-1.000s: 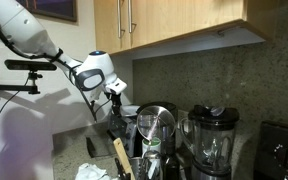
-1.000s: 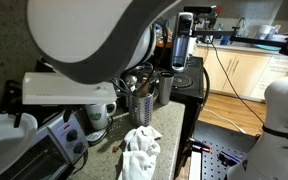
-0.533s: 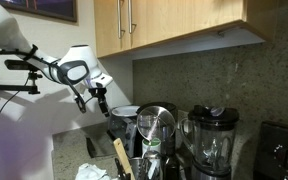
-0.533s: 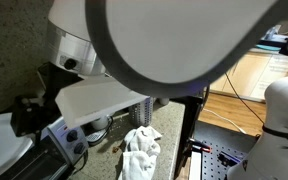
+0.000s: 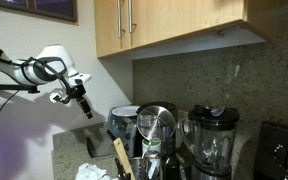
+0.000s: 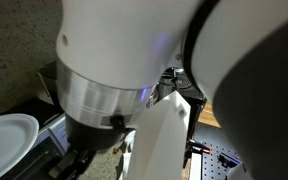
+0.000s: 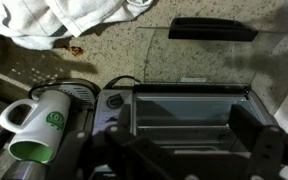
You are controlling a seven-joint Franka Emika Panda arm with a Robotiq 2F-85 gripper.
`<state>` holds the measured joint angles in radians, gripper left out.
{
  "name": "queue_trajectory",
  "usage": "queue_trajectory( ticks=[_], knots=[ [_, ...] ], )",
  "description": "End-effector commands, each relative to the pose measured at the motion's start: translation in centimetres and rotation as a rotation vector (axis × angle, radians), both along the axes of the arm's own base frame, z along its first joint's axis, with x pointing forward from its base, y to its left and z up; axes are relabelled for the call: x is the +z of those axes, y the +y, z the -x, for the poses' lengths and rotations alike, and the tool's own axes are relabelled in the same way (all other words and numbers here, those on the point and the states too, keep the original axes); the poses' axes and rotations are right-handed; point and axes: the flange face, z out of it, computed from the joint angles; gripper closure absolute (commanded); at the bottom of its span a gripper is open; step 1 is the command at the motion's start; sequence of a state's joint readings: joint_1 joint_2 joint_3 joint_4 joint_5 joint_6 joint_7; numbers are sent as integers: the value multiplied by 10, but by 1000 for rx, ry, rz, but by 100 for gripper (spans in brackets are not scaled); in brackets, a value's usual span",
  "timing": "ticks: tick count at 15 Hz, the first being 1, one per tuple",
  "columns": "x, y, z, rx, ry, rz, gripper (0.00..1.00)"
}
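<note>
My gripper (image 5: 85,104) hangs in the air left of the appliances, open and holding nothing. In the wrist view the gripper (image 7: 184,138) shows two dark fingers (image 7: 252,128) spread wide above a toaster oven (image 7: 189,100) with a glass door and a black handle (image 7: 212,28). A white mug (image 7: 39,125) with a green inside stands beside the oven. A crumpled white cloth (image 7: 64,18) lies on the speckled counter. In an exterior view the toaster oven (image 5: 122,120) stands below and to the right of the gripper.
A steel strainer (image 5: 156,126), a blender (image 5: 212,140) and a black coffee machine (image 5: 282,150) line the counter under wooden cabinets (image 5: 174,22). A wooden spatula (image 5: 121,158) stands in front. The arm fills the other exterior view; a white plate (image 6: 8,135) shows at lower left.
The arm has swung left, away from the toaster oven and strainer. The gripper stayed open. In the other exterior view the arm now hides the counter.
</note>
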<state>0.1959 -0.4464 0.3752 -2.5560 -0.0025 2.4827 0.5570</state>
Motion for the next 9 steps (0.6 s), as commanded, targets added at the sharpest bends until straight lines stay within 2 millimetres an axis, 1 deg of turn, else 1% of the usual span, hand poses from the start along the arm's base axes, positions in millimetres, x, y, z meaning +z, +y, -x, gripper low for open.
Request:
queue_trajectory(
  ticks=[1,5,7,8,9],
  knots=[
    [-2,3,21,48,-27,85,0],
    [-11,6,25,78,-45,139,0],
    [-16,8,24,91,-58,161,0],
    [-14,8,19,92,-33,127,0],
    [-16,9,20,99,-33,137,0]
  ],
)
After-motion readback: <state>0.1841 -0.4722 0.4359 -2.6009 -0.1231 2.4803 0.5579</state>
